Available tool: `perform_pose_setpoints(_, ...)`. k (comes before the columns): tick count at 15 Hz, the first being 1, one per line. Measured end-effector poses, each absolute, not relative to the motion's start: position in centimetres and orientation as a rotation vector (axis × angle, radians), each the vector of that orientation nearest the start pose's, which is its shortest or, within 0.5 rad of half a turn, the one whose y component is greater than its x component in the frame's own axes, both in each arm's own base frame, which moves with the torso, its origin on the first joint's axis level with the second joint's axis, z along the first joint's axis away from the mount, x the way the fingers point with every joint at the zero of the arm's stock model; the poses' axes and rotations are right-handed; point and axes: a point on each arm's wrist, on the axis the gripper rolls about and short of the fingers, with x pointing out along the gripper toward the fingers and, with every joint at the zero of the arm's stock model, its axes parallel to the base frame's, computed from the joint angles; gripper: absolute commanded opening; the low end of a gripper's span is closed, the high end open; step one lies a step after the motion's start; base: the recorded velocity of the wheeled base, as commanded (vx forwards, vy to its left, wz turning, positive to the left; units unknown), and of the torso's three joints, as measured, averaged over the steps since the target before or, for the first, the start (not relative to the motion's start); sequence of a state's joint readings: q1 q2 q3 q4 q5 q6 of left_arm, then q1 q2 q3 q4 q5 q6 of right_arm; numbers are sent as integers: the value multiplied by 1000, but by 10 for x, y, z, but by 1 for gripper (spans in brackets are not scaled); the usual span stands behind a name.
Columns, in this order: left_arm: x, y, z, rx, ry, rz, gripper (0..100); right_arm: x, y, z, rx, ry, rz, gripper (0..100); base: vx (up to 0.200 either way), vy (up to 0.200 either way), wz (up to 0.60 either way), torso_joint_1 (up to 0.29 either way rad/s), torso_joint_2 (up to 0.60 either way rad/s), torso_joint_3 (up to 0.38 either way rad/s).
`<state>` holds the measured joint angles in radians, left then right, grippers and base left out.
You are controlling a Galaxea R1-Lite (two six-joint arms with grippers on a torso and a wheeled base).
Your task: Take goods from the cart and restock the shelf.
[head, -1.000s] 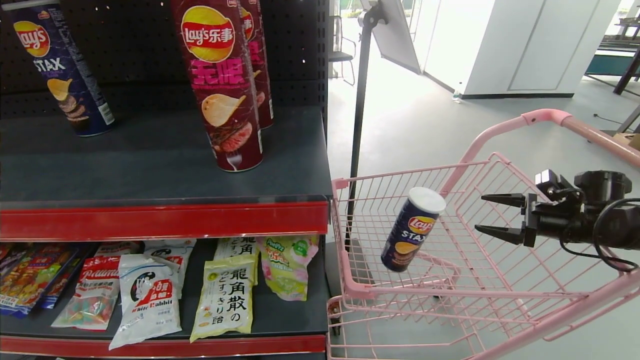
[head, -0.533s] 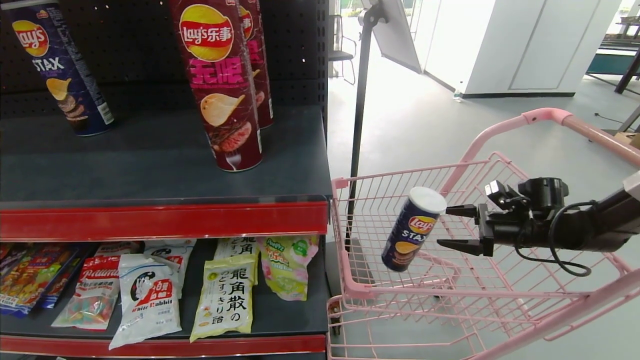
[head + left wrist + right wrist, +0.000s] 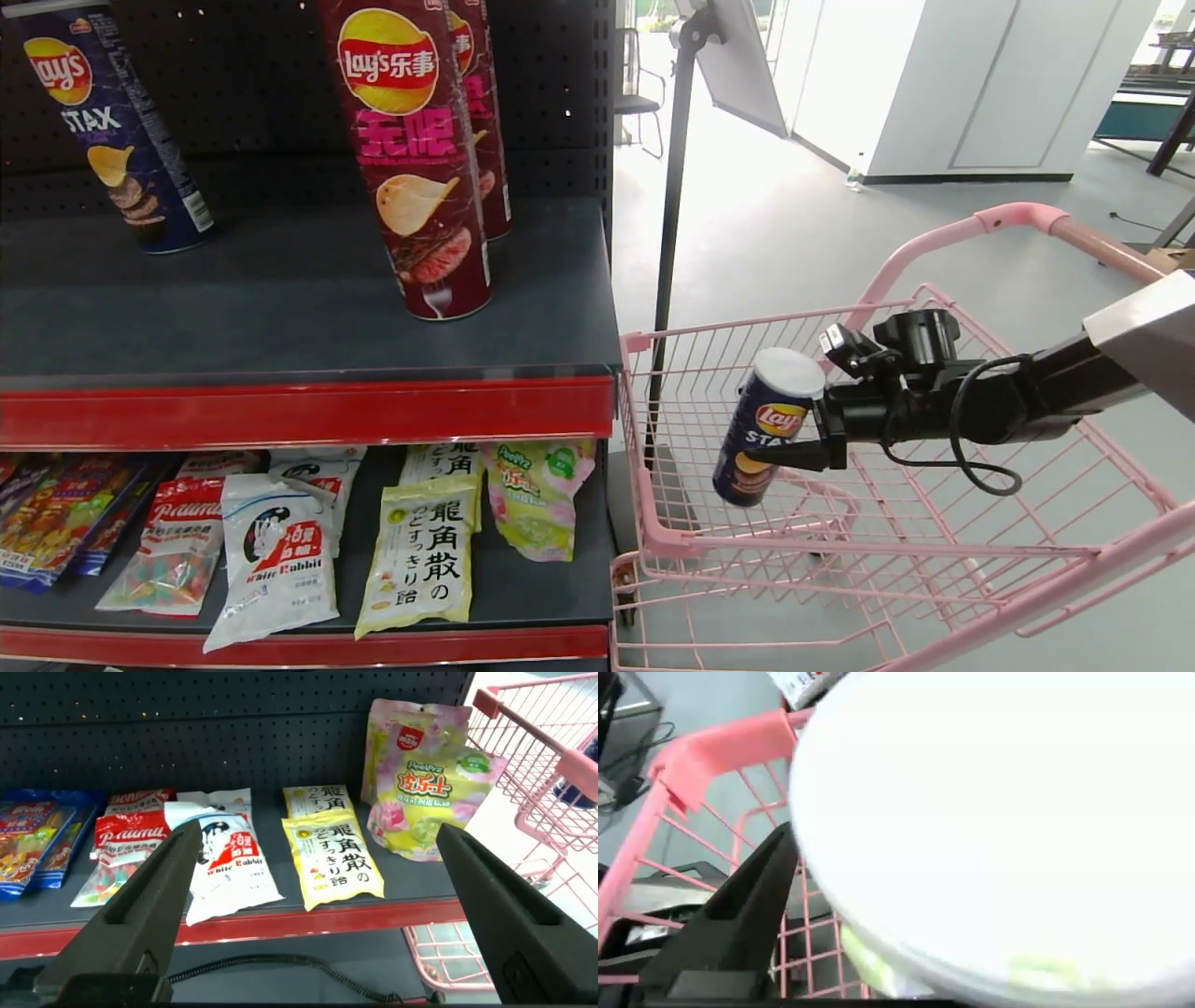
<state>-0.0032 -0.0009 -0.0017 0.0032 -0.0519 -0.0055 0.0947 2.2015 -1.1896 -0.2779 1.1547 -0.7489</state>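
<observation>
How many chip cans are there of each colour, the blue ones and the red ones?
Blue chip cans: 2 (shelf blue can, cart blue can)
Red chip cans: 2 (front red can, back red can)
Total: 4

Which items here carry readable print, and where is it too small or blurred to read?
Blue can on the upper shelf: logo and product word legible, fine print too small.
Red cans: logo and large Chinese characters legible.
Blue can in the cart: logo and product word legible.
White bag, yellow-green bag: large lettering legible, small print not.
Far-left packets: blurred.
</observation>
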Motion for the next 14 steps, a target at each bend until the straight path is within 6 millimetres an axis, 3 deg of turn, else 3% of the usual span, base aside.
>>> perform_pose_setpoints(3, -23, -1, 76, -6, 1, -56, 100, 389, 84, 74, -239, 196, 1417, 0, 0, 0, 0, 0, 0, 0)
perform_pose_setpoints(7, -23, -1, 76, -6, 0, -56, 100, 379, 86, 98, -248, 182, 1423, 0, 0, 0, 0, 0, 0, 0)
perform_pose_setpoints(10, -23, -1, 76, -6, 1, -56, 100, 361, 68, 150, -283, 97, 1364, 0, 0, 0, 0, 0, 0, 0)
perform_pose_setpoints(12, -23, -1, 76, -6, 0, -56, 100, 333, 55, 196, -302, 17, 1328, 0, 0, 0, 0, 0, 0, 0)
perform_pose_setpoints(14, -23, -1, 76, -6, 1, -56, 100, 293, 46, 225, -306, -27, 1307, 0, 0, 0, 0, 0, 0, 0)
